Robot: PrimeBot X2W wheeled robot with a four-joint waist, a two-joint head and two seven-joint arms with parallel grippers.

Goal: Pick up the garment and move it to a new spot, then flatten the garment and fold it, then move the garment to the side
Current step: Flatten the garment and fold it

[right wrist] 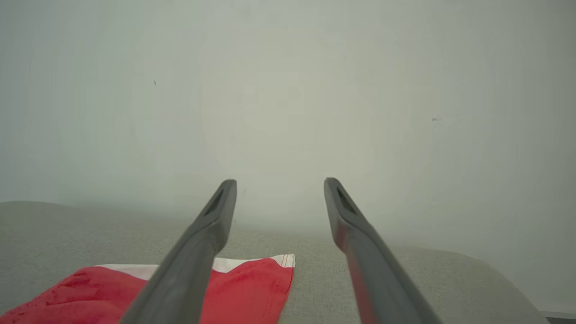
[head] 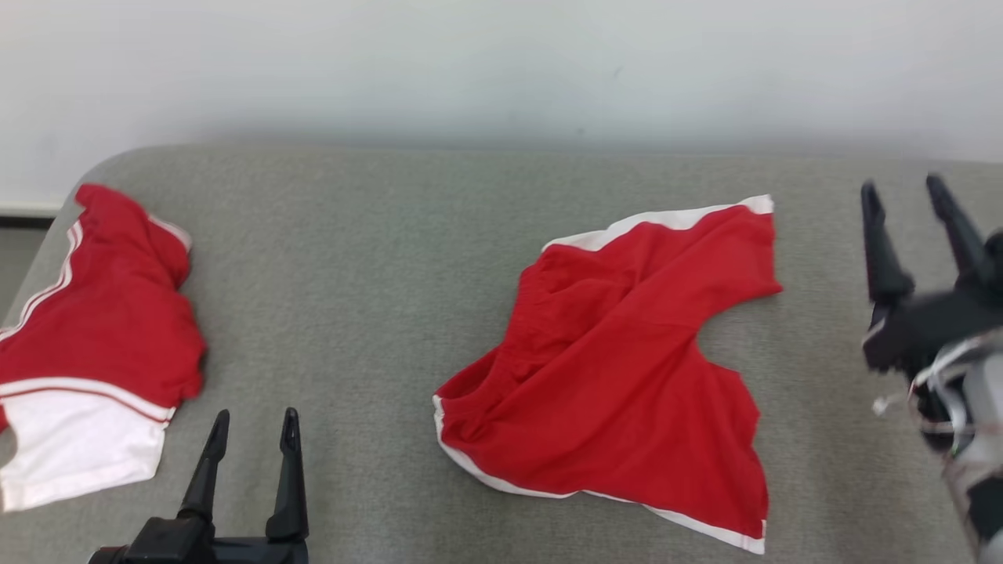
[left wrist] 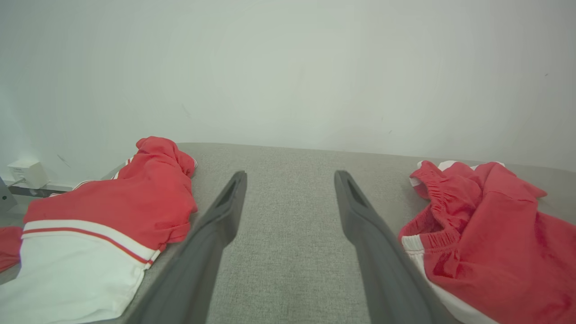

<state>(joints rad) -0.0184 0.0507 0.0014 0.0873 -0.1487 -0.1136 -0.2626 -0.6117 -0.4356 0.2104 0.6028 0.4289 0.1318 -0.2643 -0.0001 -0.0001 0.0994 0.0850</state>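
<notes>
A bunched red-and-white fabric jersey (head: 102, 329) is lying far left on the grey surface (head: 353, 274). The left gripper (head: 256, 415) and right gripper (head: 901, 186) are holding fingers wide, empty, seemingly readying its pickup.

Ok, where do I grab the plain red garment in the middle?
I'd take the plain red garment by its far right corner, where the white band ends: it lies flat, clear of the folds. Come from the right with the open right gripper, the nearer one.

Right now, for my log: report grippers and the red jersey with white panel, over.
Left gripper open, empty. Right gripper open, empty. Red jersey with white panel and striped trim at left end of grey fabric surface, untouched. Plain red white-edged garment mid-surface.
</notes>
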